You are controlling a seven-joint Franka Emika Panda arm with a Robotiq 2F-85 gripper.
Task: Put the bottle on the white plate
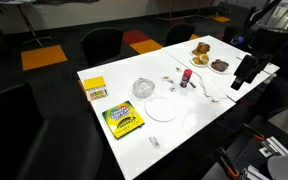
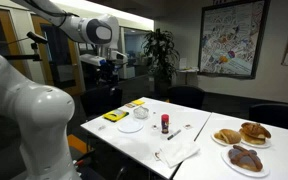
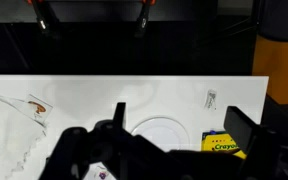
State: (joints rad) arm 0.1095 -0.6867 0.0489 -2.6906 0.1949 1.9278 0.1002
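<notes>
Tiny upright bottle (image 2: 165, 124), red cap, dark body.

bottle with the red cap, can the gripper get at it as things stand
Likely yes. The gripper hangs open beside the table, nothing between it and the bottle, which stands upright with room around it; the white plate lies apart.

Office meeting room — white table (image 1: 189, 110), dark chairs (image 2: 184, 96), framed poster (image 2: 229, 38), potted plant (image 2: 159, 50).
</notes>
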